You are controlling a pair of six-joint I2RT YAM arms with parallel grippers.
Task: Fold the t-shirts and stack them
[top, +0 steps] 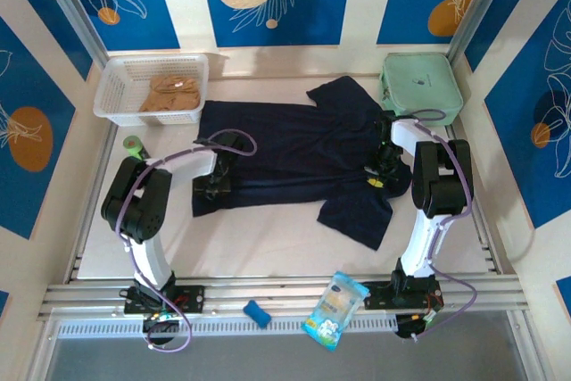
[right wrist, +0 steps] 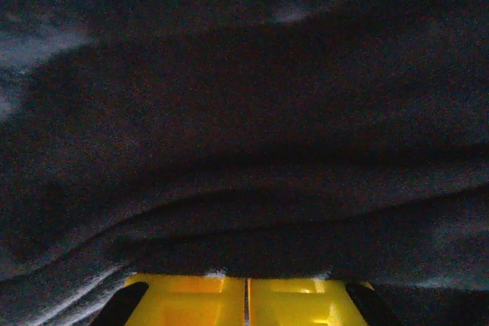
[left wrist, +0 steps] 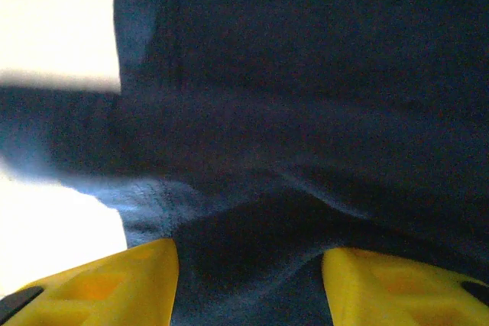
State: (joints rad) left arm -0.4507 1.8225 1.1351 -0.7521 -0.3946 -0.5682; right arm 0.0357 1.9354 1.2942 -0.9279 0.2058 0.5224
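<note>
A dark navy t-shirt (top: pixel 294 153) lies spread across the middle of the table, one sleeve pointing to the back and one toward the near right. My left gripper (top: pixel 217 186) rests on its left hem. In the left wrist view the yellow fingers (left wrist: pixel 130 280) of this gripper (left wrist: pixel 250 280) stand apart, with navy cloth (left wrist: pixel 306 74) between them. My right gripper (top: pixel 382 176) is at the shirt's right side by the near sleeve. In the right wrist view this gripper (right wrist: pixel 247 284) has its jaws pressed together, and a fold of navy cloth (right wrist: pixel 244 112) covers the tips. A tan t-shirt (top: pixel 171 94) lies crumpled in the basket.
The white basket (top: pixel 107 86) stands at the back left and a mint-green zip case (top: pixel 421 86) at the back right. A small green object (top: pixel 133 144) lies by the left arm. A blue item (top: pixel 257 313) and a snack packet (top: pixel 336 310) sit on the near rail.
</note>
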